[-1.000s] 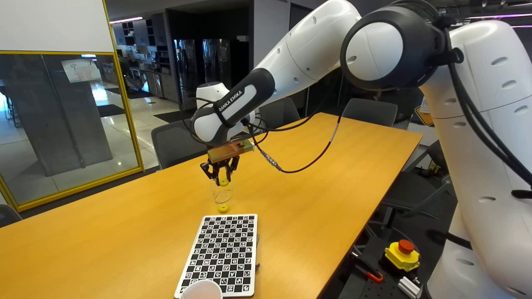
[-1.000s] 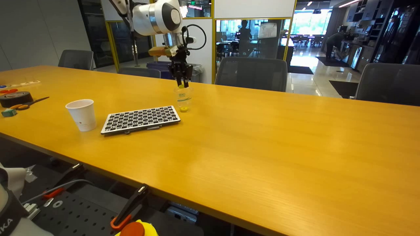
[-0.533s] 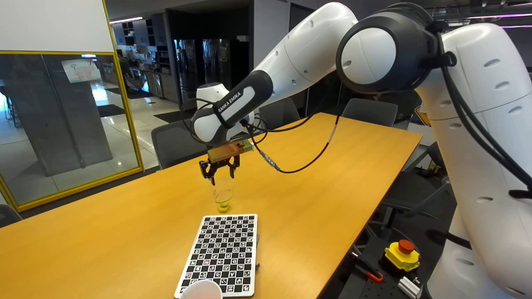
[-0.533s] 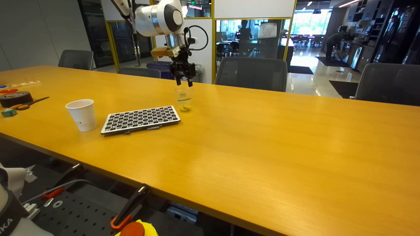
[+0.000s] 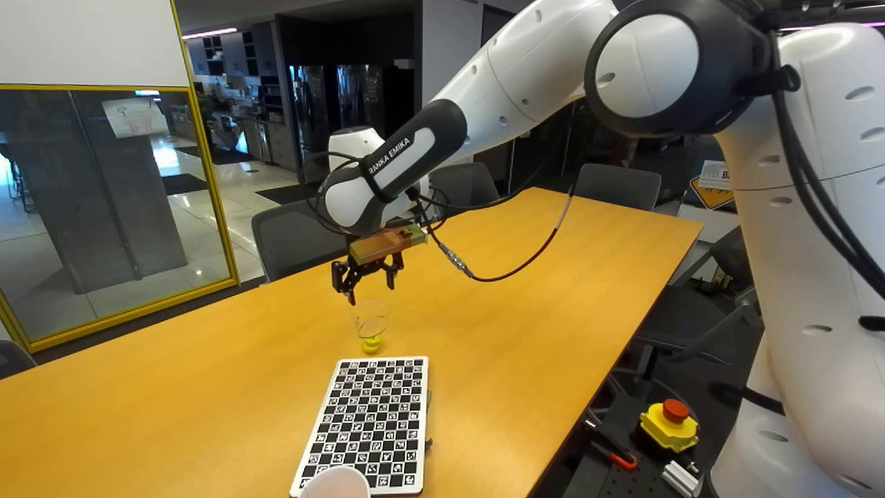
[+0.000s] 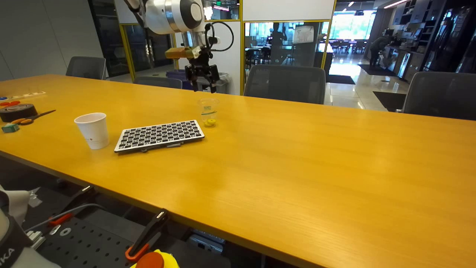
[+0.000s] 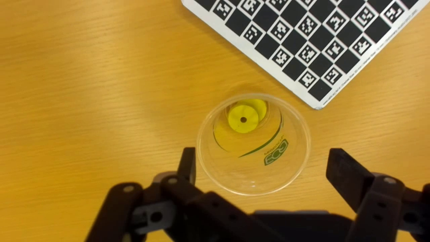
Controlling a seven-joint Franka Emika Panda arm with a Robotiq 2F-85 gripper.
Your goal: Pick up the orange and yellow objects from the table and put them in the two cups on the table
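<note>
Two yellow discs (image 7: 243, 119) lie at the bottom of a small clear cup (image 7: 255, 164), which stands upright on a long tan table (image 6: 297, 167). Seen from the wrist, one disc overlaps the other and shows a dark dot at its centre; green lettering marks the cup's wall. Above this cup, apart from its rim, hangs the gripper (image 6: 204, 90) of a white robot arm (image 5: 518, 76), its fingers (image 7: 349, 178) spread wide, one to each side of the rim in the wrist view, with nothing in their grasp. A checkered board (image 6: 160, 136) lies just beside the clear cup, and a white cup (image 6: 92, 131) stands upright beside the board's opposite end. In an exterior view, past the white cup, are reddish-orange pieces (image 6: 15, 103) too small to make out clearly, a black roll (image 6: 18, 113), scissors (image 6: 29, 120) with orange handles and a green block (image 6: 10, 128). Below the table's edge, a red button (image 5: 675, 411) on a yellow base shows in both exterior views.
</note>
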